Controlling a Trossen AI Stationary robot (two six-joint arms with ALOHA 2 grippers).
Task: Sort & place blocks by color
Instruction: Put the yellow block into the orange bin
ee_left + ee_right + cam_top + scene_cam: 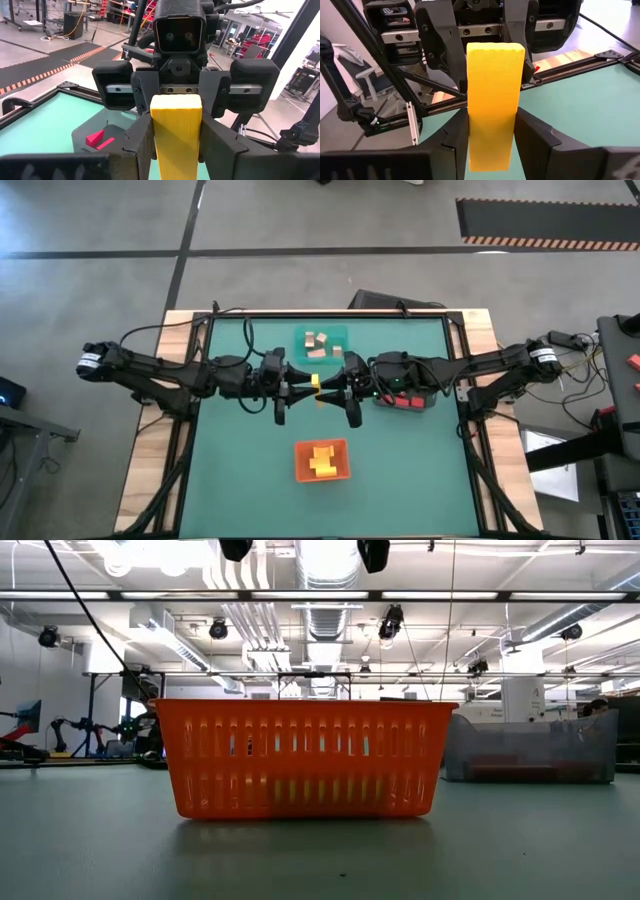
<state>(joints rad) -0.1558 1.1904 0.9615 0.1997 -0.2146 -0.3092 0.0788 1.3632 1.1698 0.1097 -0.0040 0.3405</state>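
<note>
Yellow block between both grippers' fingers

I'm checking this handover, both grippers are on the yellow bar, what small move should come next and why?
Probably the left gripper should open. The yellow bar sits between both pairs of fingers, and the right gripper has closed on its other end, so releasing lets it carry the bar to the orange tray.

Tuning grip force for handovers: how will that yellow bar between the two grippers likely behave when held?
The yellow bar looks rigid, a straight block with flat faces, so it probably won't flex. Its flat sides should seat well against the right gripper and left gripper. Smooth painted faces might slip if gripped lightly.
</note>
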